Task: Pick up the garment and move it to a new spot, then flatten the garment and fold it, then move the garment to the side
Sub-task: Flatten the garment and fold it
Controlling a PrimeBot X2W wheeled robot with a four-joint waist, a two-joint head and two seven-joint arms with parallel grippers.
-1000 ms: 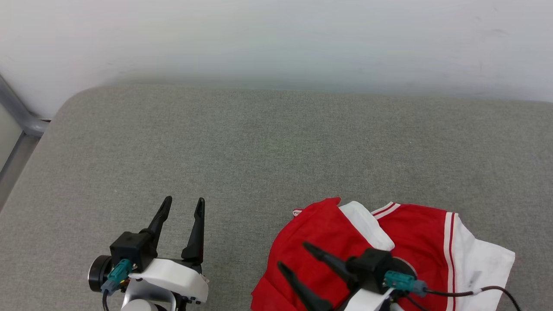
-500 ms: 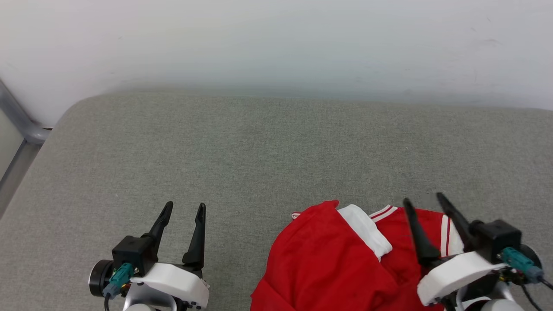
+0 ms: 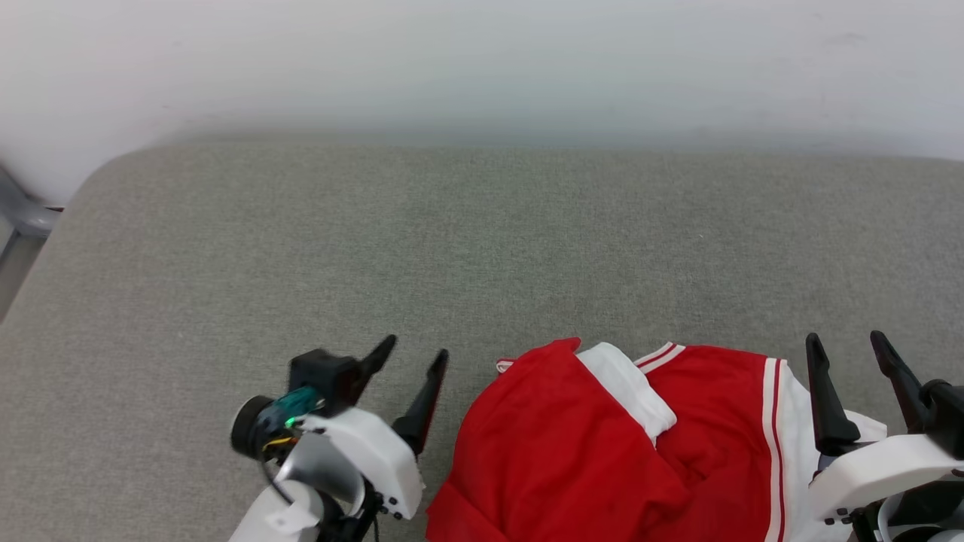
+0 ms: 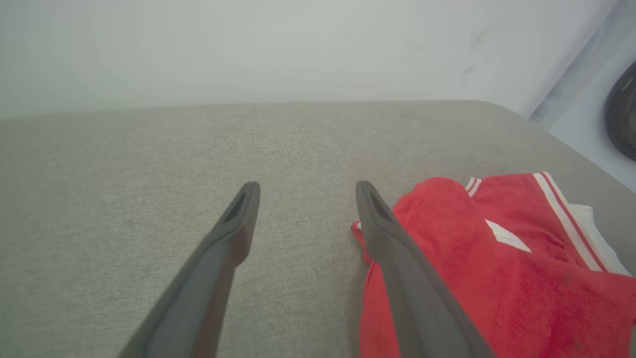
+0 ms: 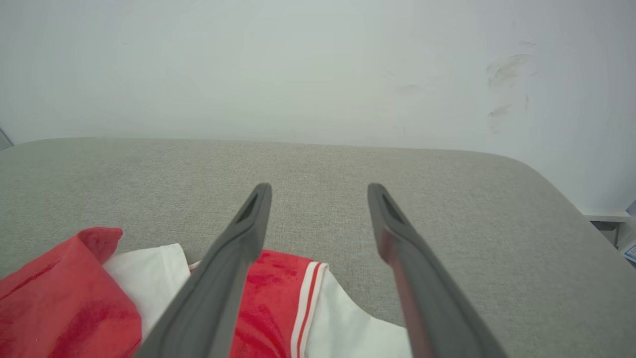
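A red jersey-style garment (image 3: 602, 452) with white short sleeves and red-and-white stripe trim is seen bunched at the near edge of a grey woven-fabric padded surface (image 3: 452, 248), right of its middle. One red panel is turned over the rest, a white sleeve is caught in the fold, and a second white sleeve is spread toward the near right corner. No print can be made out.

The left gripper (image 3: 414, 350) is held just beside the garment's left border, its two dark fingers spread apart with nothing between them. In the left wrist view one finger (image 4: 397, 248) is overlapped with the red cloth, but contact cannot be told. The right gripper (image 3: 845, 340) is poised over the right-hand sleeve, fingers likewise parted and empty.

Little of the task is judged done: the garment is neither gripped, flattened nor folded, and whether it has been moved to its new spot cannot be told. Spreading, folding and setting aside are all judged to be left.

A broad stretch of bare grey fabric is offered between the garment and the pale wall (image 3: 482, 60). A grey metal frame (image 3: 22, 218) is met at the far left corner; nothing is seen in the way.
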